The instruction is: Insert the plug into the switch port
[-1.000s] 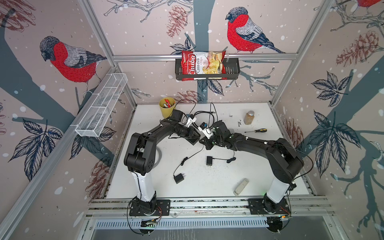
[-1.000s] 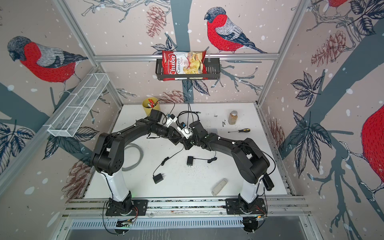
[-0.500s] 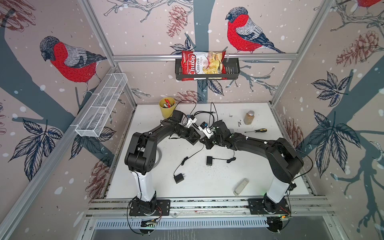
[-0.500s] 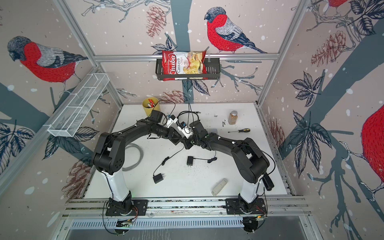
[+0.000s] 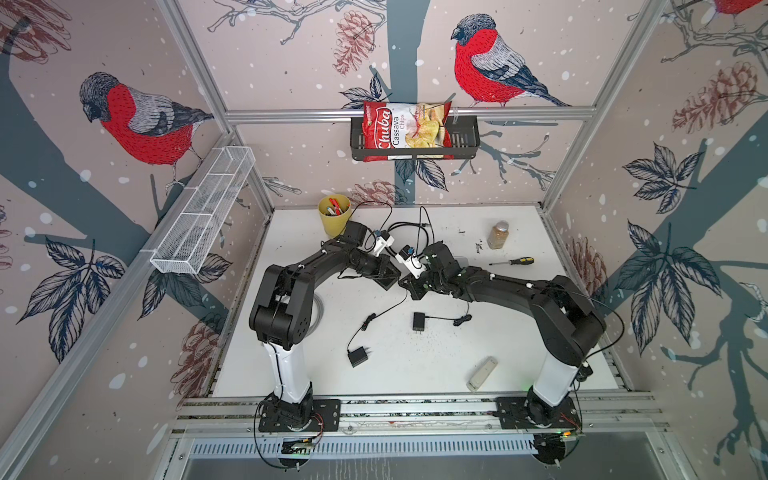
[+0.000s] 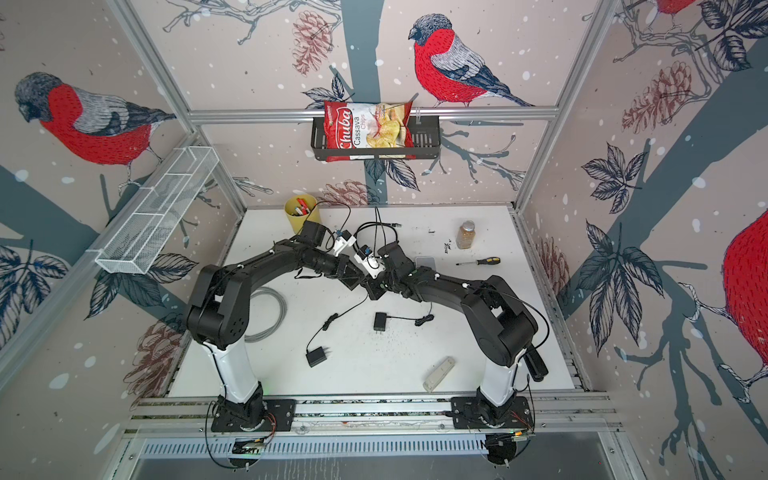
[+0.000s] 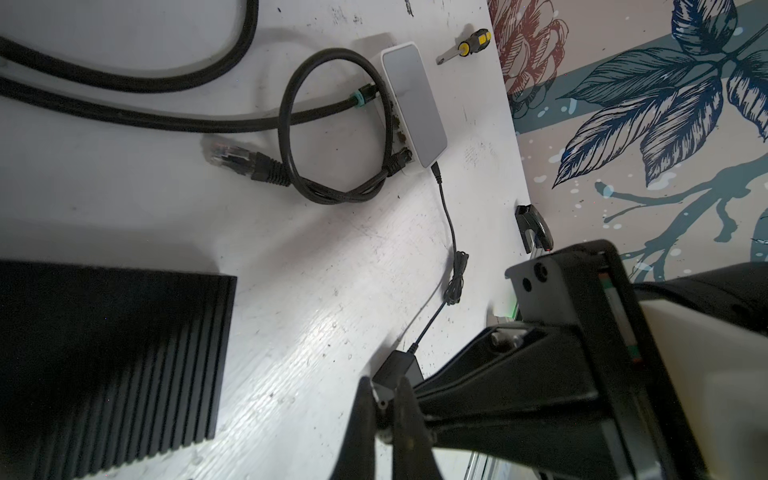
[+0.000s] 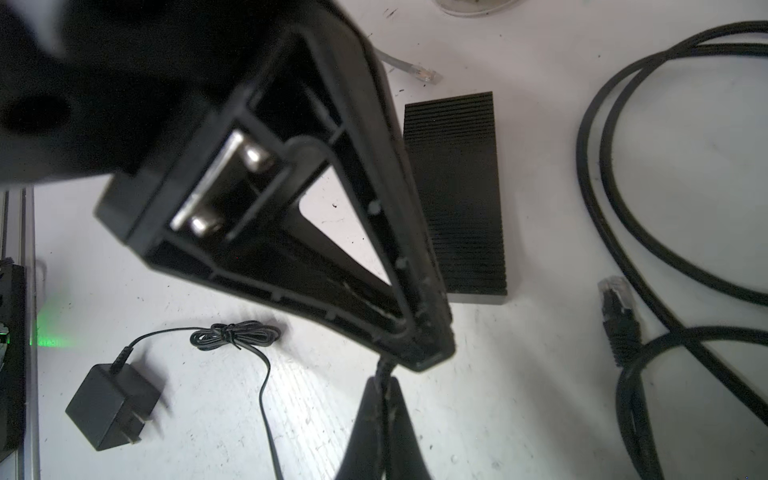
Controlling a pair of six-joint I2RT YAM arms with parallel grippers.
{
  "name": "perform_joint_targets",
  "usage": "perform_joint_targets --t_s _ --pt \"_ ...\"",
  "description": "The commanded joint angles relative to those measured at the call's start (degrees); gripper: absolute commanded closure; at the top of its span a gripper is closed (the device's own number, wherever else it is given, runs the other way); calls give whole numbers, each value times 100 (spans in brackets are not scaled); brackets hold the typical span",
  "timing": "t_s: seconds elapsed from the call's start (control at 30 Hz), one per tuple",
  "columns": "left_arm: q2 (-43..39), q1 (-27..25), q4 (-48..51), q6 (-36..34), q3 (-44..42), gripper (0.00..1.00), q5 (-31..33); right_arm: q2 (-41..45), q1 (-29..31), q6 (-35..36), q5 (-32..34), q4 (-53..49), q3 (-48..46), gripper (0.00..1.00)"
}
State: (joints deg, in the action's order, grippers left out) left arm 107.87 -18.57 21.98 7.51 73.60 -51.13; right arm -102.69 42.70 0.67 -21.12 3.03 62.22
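1. The plug (image 7: 230, 158) lies loose on the tabletop (image 5: 419, 376), in its far half, about midway between the left and right edges; its clear tip points away from the switch (image 7: 413, 104), which lies near but apart.
2. Its black cable (image 7: 336, 198) coils just beside the switch; two cable ends sit in the switch's ports.
3. The left tool (image 7: 384, 384) is closed; whether it pinches anything cannot be told.
4. The right tool (image 8: 382, 374) is closed, tips close to the left tool's; something thin and dark shows there, unidentifiable.
5. A ribbed block (image 8: 461, 195) lies beside both tools; a screwdriver (image 5: 512, 262) lies past the switch, toward the right edge.
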Motion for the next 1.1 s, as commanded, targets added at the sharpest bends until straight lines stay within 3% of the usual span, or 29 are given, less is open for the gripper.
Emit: perform_joint_targets --t_s 0.0,0.1,0.23,0.53,0.63,0.9,1.07 --pt "-153 -8 -225 216 -100 100 -10 29 -57 -223 100 245 -95 86" --pt "-409 -9 -748 585 -416 100 90 223 -153 -483 54 505 -375 70" --pt "-642 -15 -1298 977 -743 100 127 530 -211 -892 -49 1063 -763 61" --pt "-641 -78 -1424 1082 -714 100 92 436 -79 -1150 -85 1546 -743 57" --pt "-645 -101 -1441 1078 -723 100 69 337 -38 -1184 -41 1604 -665 57" --pt "-696 -108 -1459 1106 -743 100 82 276 -18 -1229 -26 1691 -605 76" --pt "-705 -106 -1503 1150 -759 100 125 342 -25 -1244 32 1692 -682 82"
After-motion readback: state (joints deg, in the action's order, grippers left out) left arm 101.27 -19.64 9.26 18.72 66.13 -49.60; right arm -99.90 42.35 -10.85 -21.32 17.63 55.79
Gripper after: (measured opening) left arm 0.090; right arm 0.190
